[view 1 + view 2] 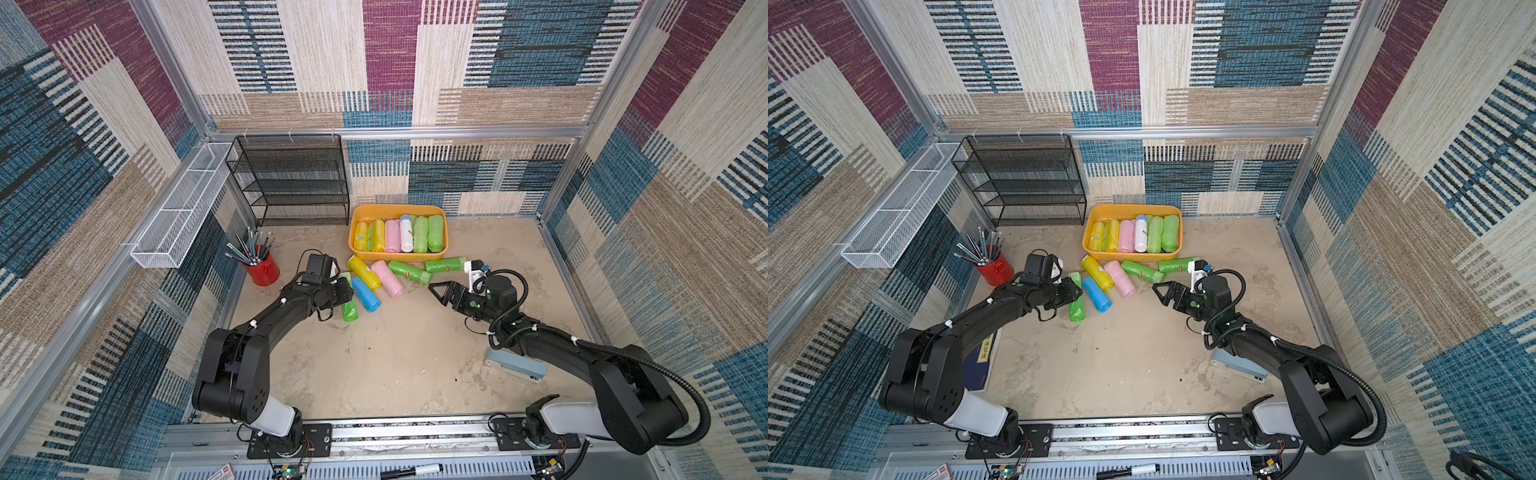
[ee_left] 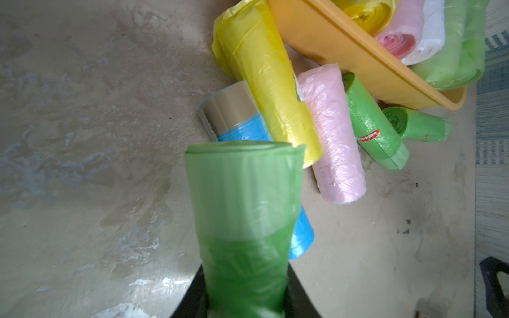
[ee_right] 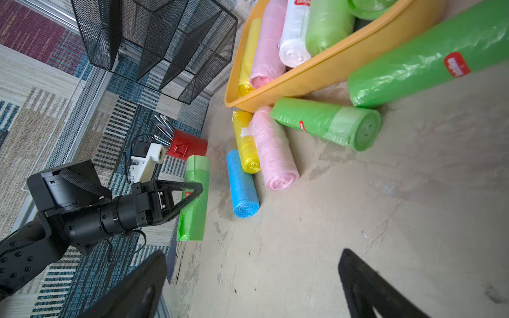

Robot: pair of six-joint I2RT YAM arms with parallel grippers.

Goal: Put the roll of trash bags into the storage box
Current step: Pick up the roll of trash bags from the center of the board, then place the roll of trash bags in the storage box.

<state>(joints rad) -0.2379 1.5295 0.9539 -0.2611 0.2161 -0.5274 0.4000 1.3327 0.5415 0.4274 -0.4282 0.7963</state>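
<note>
Left pincer (image 3: 196, 192) clamped on green roll (image 2: 242, 203) around its middle. Roll sits just beside blue roll (image 1: 366, 296), outside orange box (image 1: 397, 256), near box front. Right pincer (image 1: 438, 294) wide open, empty, over bench (image 1: 395, 365). Box holds several rolls.

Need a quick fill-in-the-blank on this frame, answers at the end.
1. The left hand is shut on a roll coloured ____.
2. The right hand is open and holds ____.
3. The white roll lies ____ the box.
4. The pencils stand in a cup coloured ____.
Missing: green; nothing; inside; red.
</note>
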